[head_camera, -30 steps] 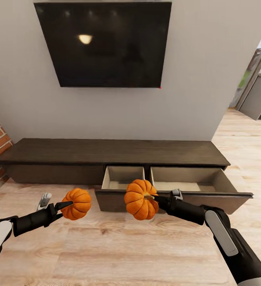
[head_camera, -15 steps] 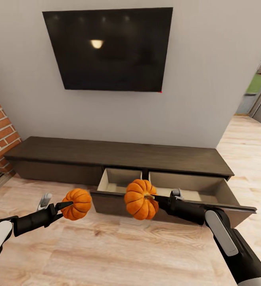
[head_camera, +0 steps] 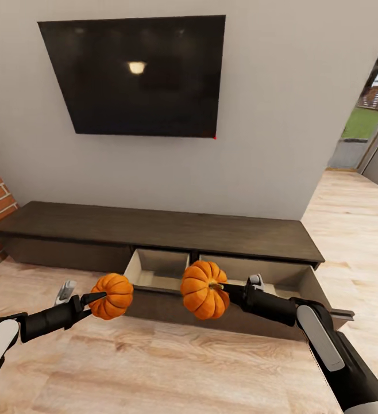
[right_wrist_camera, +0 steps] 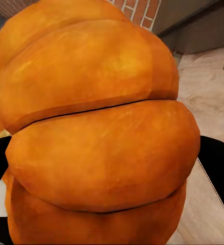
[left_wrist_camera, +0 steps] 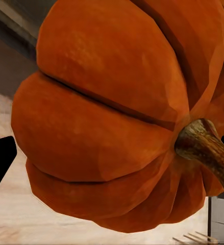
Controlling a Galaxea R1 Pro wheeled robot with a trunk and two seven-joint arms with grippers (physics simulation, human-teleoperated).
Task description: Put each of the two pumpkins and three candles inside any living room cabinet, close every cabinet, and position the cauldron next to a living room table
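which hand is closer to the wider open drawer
Right. The right hand, holding a pumpkin, is just in front of the wider drawer. The left hand, with the other pumpkin, is off beyond the narrower drawer.

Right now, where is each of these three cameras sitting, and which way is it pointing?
Head view: on the robot's head, looking forward and down at the cabinet with two open drawers, the TV above; both arms show, left gripper and right gripper each holding a pumpkin.
Left wrist view: by the left gripper, looking along its fingers at the left pumpkin, stem side; a dark finger shows.
Right wrist view: by the right gripper, facing the right pumpkin; dark fingers flank it.
Shared: the head view also shows the left pumpkin and right pumpkin.
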